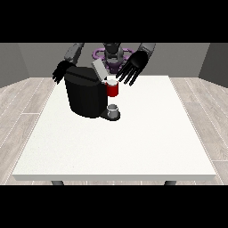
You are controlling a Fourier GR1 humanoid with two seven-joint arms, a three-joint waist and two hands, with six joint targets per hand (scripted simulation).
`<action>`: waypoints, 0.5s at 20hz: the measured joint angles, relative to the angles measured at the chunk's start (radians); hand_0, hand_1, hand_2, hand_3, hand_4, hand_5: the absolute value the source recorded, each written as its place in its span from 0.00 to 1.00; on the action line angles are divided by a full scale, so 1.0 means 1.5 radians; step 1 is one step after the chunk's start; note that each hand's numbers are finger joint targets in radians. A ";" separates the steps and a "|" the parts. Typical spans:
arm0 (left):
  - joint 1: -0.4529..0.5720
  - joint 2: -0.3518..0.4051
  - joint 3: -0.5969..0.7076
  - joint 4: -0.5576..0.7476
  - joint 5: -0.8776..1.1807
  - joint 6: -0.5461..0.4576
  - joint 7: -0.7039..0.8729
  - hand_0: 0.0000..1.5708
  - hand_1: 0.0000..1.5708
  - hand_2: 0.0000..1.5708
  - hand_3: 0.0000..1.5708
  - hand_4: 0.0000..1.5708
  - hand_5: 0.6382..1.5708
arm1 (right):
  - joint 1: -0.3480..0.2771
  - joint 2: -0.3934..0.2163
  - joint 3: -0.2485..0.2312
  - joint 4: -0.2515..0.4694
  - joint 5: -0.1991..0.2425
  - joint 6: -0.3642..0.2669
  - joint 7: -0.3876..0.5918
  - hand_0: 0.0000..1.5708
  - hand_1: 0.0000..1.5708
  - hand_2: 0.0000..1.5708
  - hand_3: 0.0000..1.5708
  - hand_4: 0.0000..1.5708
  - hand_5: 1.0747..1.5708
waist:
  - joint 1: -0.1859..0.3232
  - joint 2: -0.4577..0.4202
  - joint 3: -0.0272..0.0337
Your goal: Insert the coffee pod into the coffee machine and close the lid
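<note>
hand at view's left [59, 72] half hidden behind coffee machine [84, 93].

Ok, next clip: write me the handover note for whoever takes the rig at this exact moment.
Hand at the view's right: open, fingers spread, holding nothing, to the right of the machine's red pod holder.
Hand at the view's left: behind the coffee machine, partly hidden.
Lid: raised.
Cup: on the machine's base.
Coffee pod: appears to sit in the holder, though I cannot confirm it.
Left: close the lid.
</note>
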 measured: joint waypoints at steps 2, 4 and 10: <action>0.009 -0.002 0.000 -0.004 0.001 -0.005 -0.001 0.00 0.00 0.00 0.00 0.00 1.00 | 0.008 -0.003 -0.001 0.004 0.001 0.001 -0.001 0.00 0.00 0.00 0.00 0.26 1.00 | 0.006 -0.015 0.0001; 0.020 -0.012 0.008 -0.010 0.011 -0.007 -0.002 0.00 0.00 0.00 0.00 0.00 1.00 | 0.022 -0.002 -0.004 0.012 0.000 0.001 -0.013 0.00 0.00 0.00 0.00 0.25 1.00 | 0.014 -0.027 -0.0001; 0.076 -0.079 0.070 -0.026 0.093 0.004 0.003 0.00 0.00 0.00 0.00 0.16 1.00 | 0.053 -0.013 -0.030 0.033 -0.019 0.007 -0.009 0.00 0.00 0.00 0.00 0.28 1.00 | 0.062 -0.092 -0.0002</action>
